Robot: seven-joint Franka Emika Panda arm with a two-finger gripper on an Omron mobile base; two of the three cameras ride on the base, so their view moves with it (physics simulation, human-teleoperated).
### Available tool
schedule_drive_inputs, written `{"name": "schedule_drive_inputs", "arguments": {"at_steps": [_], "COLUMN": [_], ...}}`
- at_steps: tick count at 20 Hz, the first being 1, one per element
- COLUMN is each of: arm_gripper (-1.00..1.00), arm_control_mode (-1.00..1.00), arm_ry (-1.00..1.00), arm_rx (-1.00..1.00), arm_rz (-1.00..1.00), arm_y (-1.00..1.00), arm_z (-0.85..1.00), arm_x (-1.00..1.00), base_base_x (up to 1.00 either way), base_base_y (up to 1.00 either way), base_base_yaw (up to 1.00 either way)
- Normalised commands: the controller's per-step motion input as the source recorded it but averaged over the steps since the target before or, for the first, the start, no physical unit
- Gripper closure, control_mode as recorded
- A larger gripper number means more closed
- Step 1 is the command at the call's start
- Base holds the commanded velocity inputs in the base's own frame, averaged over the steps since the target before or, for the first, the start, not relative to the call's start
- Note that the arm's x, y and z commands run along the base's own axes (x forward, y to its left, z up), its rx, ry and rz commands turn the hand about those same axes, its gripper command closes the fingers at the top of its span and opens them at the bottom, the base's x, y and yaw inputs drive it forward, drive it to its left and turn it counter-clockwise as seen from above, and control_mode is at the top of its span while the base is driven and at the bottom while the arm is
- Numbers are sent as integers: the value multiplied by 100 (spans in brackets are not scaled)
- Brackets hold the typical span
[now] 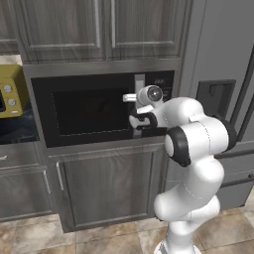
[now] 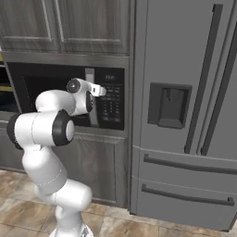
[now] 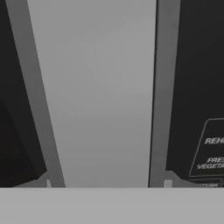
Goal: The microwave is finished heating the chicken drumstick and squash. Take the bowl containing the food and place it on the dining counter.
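Hand view: our gripper (image 1: 133,112) sat right up against the microwave (image 1: 94,111) door handle (image 3: 98,96).

We saw the pale grey handle running as an upright bar straight ahead of the jaws, dark door glass (image 3: 13,100) to one side and the button panel (image 3: 209,151) with white lettering to the other. From the left base view our wrist reached the handle at the door's right edge, door closed. We could not tell whether the jaws stood apart or together, nor whether they touched the handle. A yellow toaster oven (image 1: 11,90) stood well off to the left of the jaws; a grey fridge (image 2: 185,111) stood to their right.
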Motion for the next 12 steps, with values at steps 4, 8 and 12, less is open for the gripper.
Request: {"name": "schedule_drive_inputs", "arguments": {"at_steps": [4,8,12], "arm_gripper": [100,100,100], "arm_control_mode": [-100,-100,-100], "arm_ry": [0,-2,-5], "arm_rx": [0,0,0], "arm_rz": [0,0,0], "arm_y": [0,7,26], "arm_z": [10,38,60], "arm_x": [-37,-67,-87], "base_base_x": [0,0,0], "base_base_y": [0,0,0], "base_base_yaw": [0,0,0]}}
